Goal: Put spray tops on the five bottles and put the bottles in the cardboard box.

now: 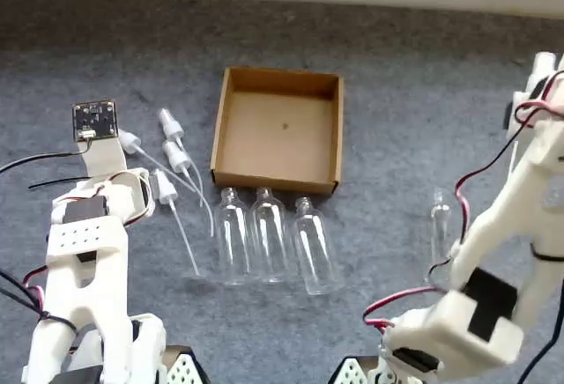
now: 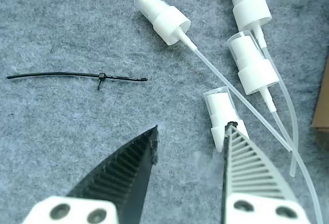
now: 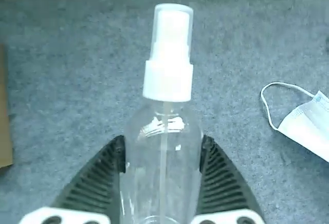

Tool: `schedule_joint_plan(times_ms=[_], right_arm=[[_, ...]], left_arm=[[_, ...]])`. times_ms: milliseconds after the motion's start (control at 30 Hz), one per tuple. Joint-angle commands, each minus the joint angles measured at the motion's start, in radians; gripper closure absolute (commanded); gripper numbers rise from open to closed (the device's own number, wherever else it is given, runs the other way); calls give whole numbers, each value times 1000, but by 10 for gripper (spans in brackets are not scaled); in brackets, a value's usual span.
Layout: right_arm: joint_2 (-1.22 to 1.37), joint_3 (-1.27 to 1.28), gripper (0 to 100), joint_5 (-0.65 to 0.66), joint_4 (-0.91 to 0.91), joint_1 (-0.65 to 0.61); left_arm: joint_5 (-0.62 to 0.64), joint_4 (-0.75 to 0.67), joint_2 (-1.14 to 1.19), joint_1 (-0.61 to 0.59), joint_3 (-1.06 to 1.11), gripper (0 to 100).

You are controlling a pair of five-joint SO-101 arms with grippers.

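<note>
**Lightly does it: four tops loose, one bottle capped**

Starting at the left, the left tool (image 2: 191, 127) hangs over the bench (image 1: 397, 93) with its jaws apart. One fingertip is at the nearest spray top (image 2: 222, 112), though we cannot tell whether it touches. Three more spray tops (image 2: 163, 16) lie just beyond. We judge them light and stiff at the collar, but their thin dip tubes (image 2: 247, 98) are bendy and cross one another. The collar is the place to take hold, since lifting one may drag a neighbour. A black cable tie (image 2: 77, 76) lies apart from them, out of the way.

Next comes the cardboard box (image 1: 220, 124), and just in front of it three bare bottles (image 1: 269, 230) lie side by side. They look clear, light and smooth-walled — likely to roll or slip, so best gripped across the body.

Farther right, the right tool (image 3: 163, 144) is clamped around the body of a capped bottle (image 3: 160, 126). A face mask (image 3: 303, 126) lies near it, and the box wall is what this bottle must clear.
</note>
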Motion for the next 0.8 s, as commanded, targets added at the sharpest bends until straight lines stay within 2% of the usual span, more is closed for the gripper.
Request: schedule_joint_plan(times_ms=[0, 133, 200, 400, 533, 667, 767], right_arm=[[-176, -21, 993, -35, 36, -91], [-352, 159, 993, -69, 12, -226], [-441, 297, 993, -106, -71, -297], [-634, 800, 993, -199, -590, -479], [-645, 1066, 993, -264, -946, -604], [-573, 1187, 993, -275, -1270, -720], [-467, 1191, 993, -276, -1420, -783]], left_arm=[[2, -15, -27, 22, -5, 800], [2, -15, -28, 22, -5, 800], [2, -15, -28, 22, -5, 800], [2, -15, -28, 22, -5, 800], [2, -15, -28, 22, -5, 800], [2, -17, -28, 22, -5, 800], [2, -17, -28, 22, -5, 800]])
